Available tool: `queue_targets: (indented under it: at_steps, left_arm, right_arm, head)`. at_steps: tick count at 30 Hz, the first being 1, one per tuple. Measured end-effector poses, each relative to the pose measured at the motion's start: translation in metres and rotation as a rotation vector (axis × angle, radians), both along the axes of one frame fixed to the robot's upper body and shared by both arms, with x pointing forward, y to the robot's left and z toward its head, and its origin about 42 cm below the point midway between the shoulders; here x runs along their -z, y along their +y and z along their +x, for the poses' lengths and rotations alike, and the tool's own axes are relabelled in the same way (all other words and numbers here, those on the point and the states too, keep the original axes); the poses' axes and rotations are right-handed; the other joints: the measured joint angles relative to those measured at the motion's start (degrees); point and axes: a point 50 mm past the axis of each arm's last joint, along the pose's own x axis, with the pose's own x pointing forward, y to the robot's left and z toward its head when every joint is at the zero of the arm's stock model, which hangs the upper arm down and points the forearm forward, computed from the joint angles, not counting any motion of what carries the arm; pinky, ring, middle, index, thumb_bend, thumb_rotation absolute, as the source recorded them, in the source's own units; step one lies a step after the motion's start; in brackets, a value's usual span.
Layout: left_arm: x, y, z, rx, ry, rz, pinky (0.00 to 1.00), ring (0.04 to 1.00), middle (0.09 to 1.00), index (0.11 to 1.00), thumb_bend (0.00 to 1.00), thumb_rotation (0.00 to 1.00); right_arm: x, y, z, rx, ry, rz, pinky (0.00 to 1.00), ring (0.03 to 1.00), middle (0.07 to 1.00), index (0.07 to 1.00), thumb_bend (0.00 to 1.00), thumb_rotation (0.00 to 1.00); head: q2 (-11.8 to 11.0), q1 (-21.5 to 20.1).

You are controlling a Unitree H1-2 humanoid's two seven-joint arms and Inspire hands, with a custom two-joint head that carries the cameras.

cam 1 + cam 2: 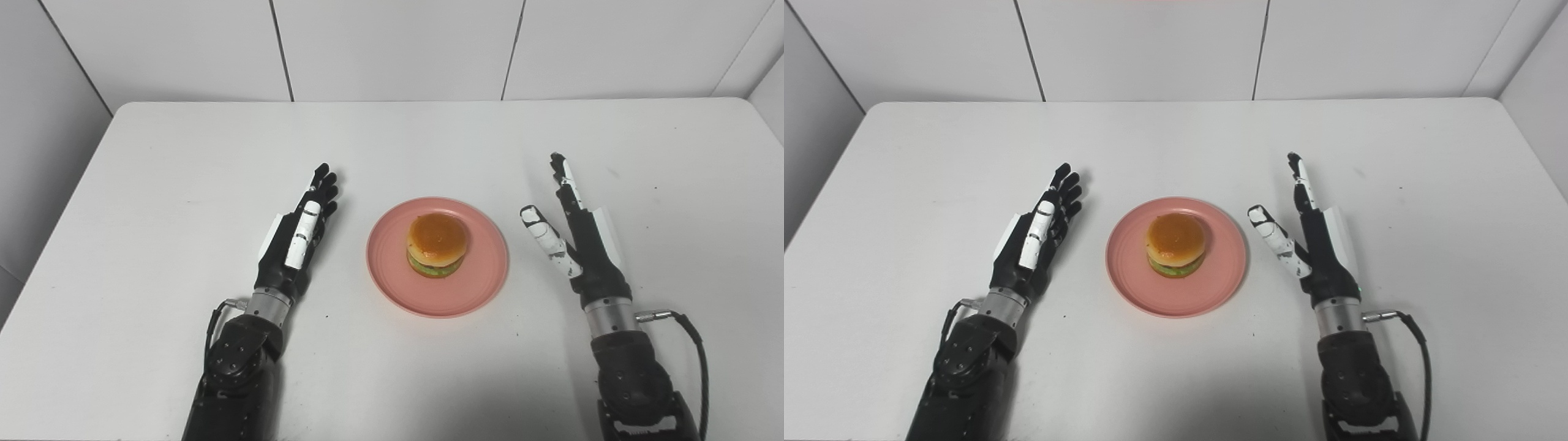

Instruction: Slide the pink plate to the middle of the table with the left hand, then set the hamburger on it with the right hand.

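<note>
A pink plate [386, 263] lies near the middle of the white table [184, 153]. A hamburger [437, 244] with an orange bun and green lettuce sits upright on the plate, a little behind its centre. My left hand [300, 236] is open and empty, fingers stretched out, resting on the table to the left of the plate and apart from it. My right hand [572, 229] is open and empty, fingers and thumb spread, to the right of the plate and apart from it.
White wall panels [392, 49] stand behind the table's far edge. A cable [695, 343] loops from the right wrist.
</note>
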Motion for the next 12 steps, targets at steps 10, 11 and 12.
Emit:
queue_targets:
  at_steps: [10, 11, 12]
  left_arm:
    - [0.004, 0.008, -0.023, -0.009, -0.065, 0.068, 1.00, 1.000, 1.000, 1.000, 0.48, 1.00]
    - [0.004, 0.008, -0.023, -0.008, -0.071, 0.068, 1.00, 1.000, 1.000, 1.000, 0.47, 1.00]
    - [0.004, 0.008, -0.023, -0.008, -0.072, 0.068, 1.00, 1.000, 1.000, 1.000, 0.46, 1.00]
  right_arm:
    - [0.021, 0.000, -0.001, -0.057, 0.067, 0.116, 0.97, 0.983, 0.989, 0.978, 0.33, 1.00]
    - [0.024, 0.000, 0.000, -0.057, 0.081, 0.122, 0.96, 0.980, 0.986, 0.976, 0.32, 1.00]
    - [0.028, -0.001, 0.000, -0.058, 0.096, 0.124, 0.95, 0.973, 0.980, 0.968, 0.30, 1.00]
  head:
    - [0.1, -1.1]
    - [0.2, -1.2]
    - [0.2, -1.2]
